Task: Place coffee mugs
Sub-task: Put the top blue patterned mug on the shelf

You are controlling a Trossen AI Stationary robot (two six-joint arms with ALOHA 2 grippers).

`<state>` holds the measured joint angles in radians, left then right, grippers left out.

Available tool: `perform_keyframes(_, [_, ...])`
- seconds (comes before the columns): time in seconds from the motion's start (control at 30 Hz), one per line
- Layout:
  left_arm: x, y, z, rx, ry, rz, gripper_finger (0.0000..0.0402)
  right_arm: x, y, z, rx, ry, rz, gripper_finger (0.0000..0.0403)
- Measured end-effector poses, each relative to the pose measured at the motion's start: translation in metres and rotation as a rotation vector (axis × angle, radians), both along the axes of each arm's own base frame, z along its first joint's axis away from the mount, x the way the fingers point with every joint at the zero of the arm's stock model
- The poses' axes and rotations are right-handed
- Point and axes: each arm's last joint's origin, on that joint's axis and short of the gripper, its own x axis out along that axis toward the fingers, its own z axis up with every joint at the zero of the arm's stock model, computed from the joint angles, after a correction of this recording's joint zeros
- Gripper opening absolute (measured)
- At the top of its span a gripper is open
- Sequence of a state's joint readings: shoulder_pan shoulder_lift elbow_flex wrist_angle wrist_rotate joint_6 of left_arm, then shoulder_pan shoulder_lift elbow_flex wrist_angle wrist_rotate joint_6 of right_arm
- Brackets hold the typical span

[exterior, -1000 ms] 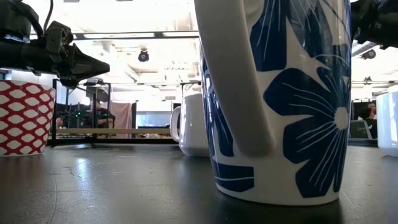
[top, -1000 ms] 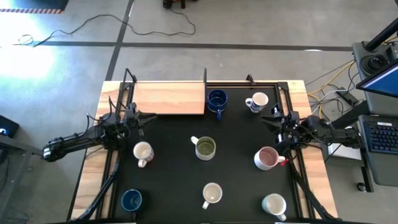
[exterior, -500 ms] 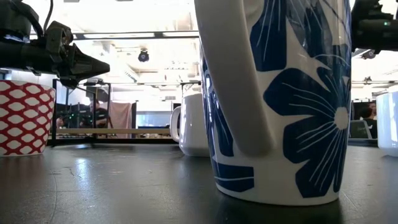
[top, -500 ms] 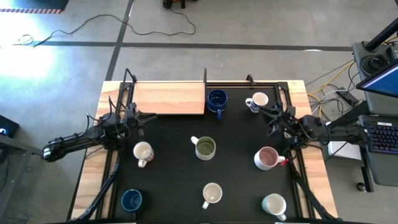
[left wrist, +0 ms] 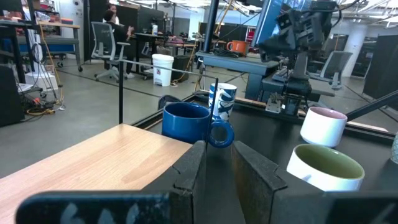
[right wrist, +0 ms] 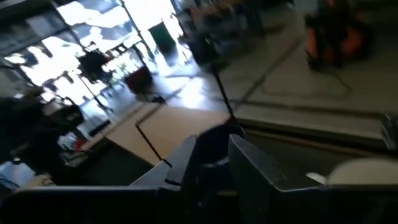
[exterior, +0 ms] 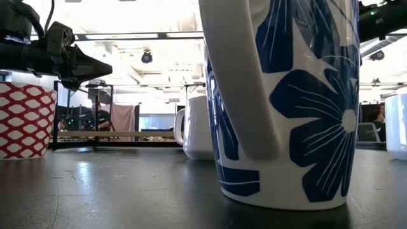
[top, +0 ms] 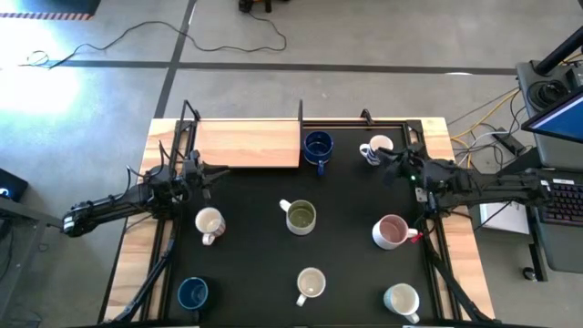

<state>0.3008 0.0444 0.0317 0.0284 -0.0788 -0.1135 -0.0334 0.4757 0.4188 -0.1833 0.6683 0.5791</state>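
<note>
Several coffee mugs stand upright on the black mat: a dark blue one and a white printed one at the far side, a white one, an olive-green-inside one, a pink one, and a white one, a dark blue one and another white one near the front. My left gripper hovers open at the mat's left, pointing level. My right gripper hovers open just near of the printed mug, with nothing between its fingers.
A wooden board lies at the far left of the table, with black frame posts at its corners. In the low view a blue-flowered mug fills the foreground, with a red-patterned mug at the left. Desks and cables surround the table.
My right gripper has risen and reached toward the table's left and far edge, closer to the white printed mug, tipping up from a downward slant to nearly level and rolling. No mug has moved.
</note>
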Motion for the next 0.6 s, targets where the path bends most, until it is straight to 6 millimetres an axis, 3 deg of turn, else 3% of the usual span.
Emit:
perform_keyframes(0.2, [0.000, 0.000, 0.000, 0.000, 0.000, 0.000, 0.0062, 0.009, -0.001, 0.010, 0.149, 0.073, -0.079, 0.0084])
perform_keyframes(0.6, [0.000, 0.000, 0.000, 0.000, 0.000, 0.000, 0.0062, 0.032, -0.004, 0.024, 0.251, 0.167, -0.160, 0.0084])
